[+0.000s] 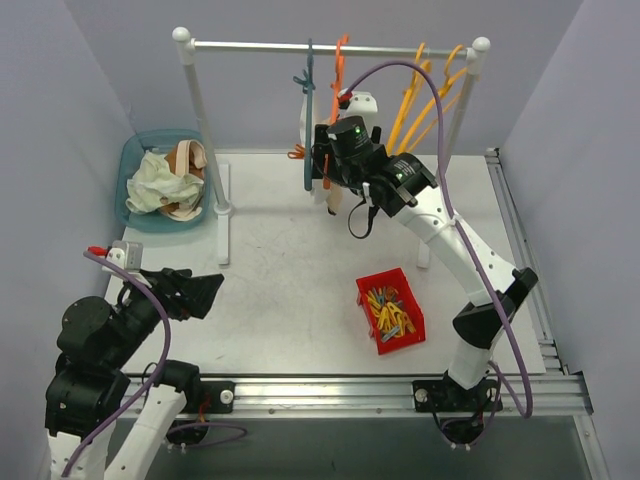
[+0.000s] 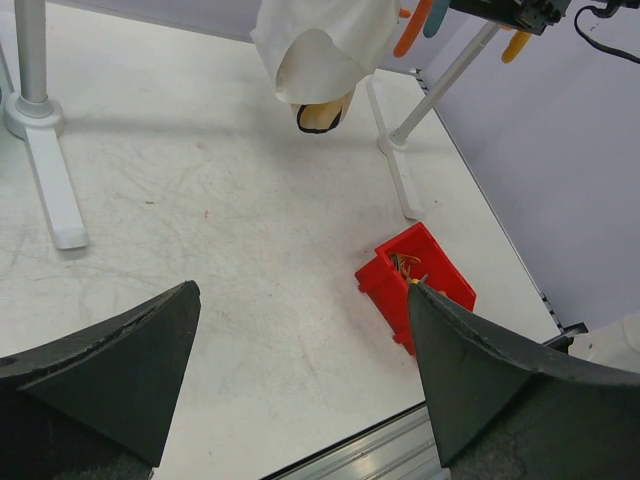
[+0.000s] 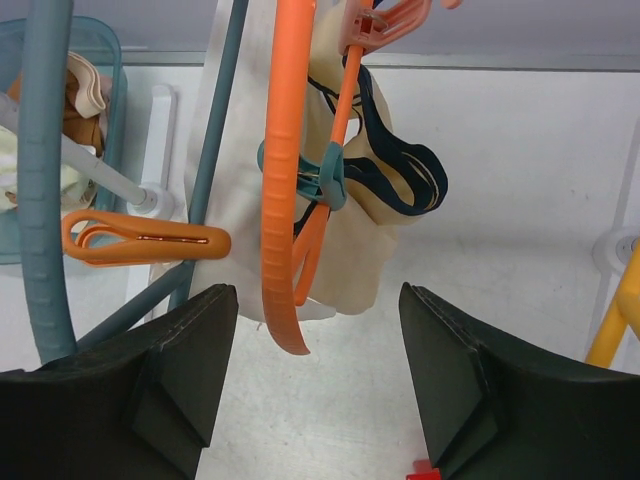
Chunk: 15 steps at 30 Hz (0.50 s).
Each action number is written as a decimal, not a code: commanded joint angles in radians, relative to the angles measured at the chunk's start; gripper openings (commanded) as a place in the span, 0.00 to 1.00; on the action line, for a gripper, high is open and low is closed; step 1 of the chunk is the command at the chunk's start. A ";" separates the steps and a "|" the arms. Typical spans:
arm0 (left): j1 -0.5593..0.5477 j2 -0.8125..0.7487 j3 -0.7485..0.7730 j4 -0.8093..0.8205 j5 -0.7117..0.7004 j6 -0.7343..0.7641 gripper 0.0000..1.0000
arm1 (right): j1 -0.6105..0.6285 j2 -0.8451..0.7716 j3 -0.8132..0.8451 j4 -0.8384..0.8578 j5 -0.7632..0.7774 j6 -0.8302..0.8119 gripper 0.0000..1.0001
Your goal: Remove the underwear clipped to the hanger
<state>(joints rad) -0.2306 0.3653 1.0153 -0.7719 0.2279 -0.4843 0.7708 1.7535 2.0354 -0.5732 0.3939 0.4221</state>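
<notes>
**Status: no garment detached yet.**

1. Near left corner of the desk: the left gripper point(image 2: 302, 300) is parked high with its jaws wide apart and nothing between them. It faces across the desk toward the hanging garments, well apart from them.
2. Near edge, right of centre: an open red plastic bin point(image 1: 400, 345) holds loose yellow and orange pegs.
3. Far edge, centre: a white tube rail point(image 1: 330, 46) carries a grey-blue plastic hanger point(image 3: 45, 180) and an orange plastic hanger point(image 3: 280, 200). The plain white fabric brief point(image 2: 320, 40) and the cream brief with dark trim point(image 3: 400, 190) both hang here. A teal peg point(image 3: 325, 180) clamps fabric to the orange hanger, and an orange peg point(image 3: 150, 240) sits on the grey-blue one.
4. The right gripper point(image 3: 315, 295) is raised to the garments with its jaws spread, empty. The tip of the orange hanger and the lower hem lie between them. No contact is visible.
5. Far left corner: a teal plastic basket point(image 1: 135, 150) holds only a pale green cloth point(image 1: 150, 185) and a peach-tan cloth point(image 1: 188, 160).

Judgement: both briefs are left to unclip. The right arm is positioned for the first release.
</notes>
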 commanded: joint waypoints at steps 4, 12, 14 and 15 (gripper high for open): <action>-0.018 0.008 0.055 -0.033 -0.024 0.027 0.93 | -0.011 0.026 0.072 -0.039 0.080 0.006 0.63; -0.021 0.003 0.051 -0.035 -0.021 0.024 0.93 | -0.042 0.047 0.065 -0.085 0.031 -0.045 0.43; -0.022 0.003 0.052 -0.035 -0.022 0.024 0.93 | -0.048 0.047 0.059 -0.094 0.030 -0.052 0.38; -0.023 0.003 0.051 -0.036 -0.022 0.024 0.93 | -0.047 0.047 0.054 -0.097 0.033 -0.060 0.37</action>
<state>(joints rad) -0.2481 0.3656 1.0389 -0.8085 0.2131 -0.4736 0.7315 1.7821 2.0682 -0.6388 0.4183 0.3916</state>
